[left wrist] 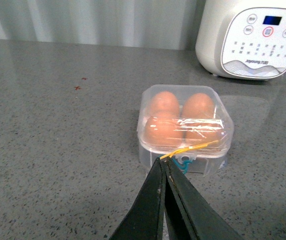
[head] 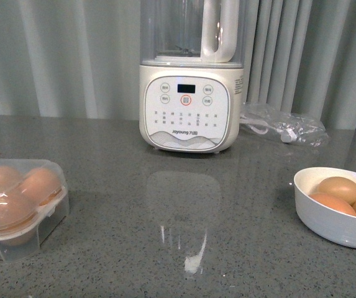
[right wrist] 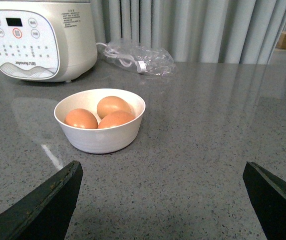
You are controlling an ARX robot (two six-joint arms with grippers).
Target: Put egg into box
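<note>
The clear box point(head: 41, 233) stands at the front left of the grey counter with its lid down and brown eggs point(head: 40, 184) inside. In the left wrist view the box point(left wrist: 147, 150) lies just beyond my left gripper point(left wrist: 165, 160), which is shut; a thin yellow strip runs from its tips across the lid's front edge. Three more brown eggs point(right wrist: 114, 106) lie in a round white bowl point(right wrist: 100, 142), seen at front right in the front view point(head: 327, 226). My right gripper point(right wrist: 161, 169) is open and empty, low over the counter, short of the bowl. Neither gripper shows in the front view.
A white Joyoung blender point(head: 187, 105) stands at the back centre. A clear plastic bag with a white cord point(head: 283, 127) lies to its right. Grey curtains hang behind the counter. Small red marks point(left wrist: 78, 87) dot the counter to the left of the box.
</note>
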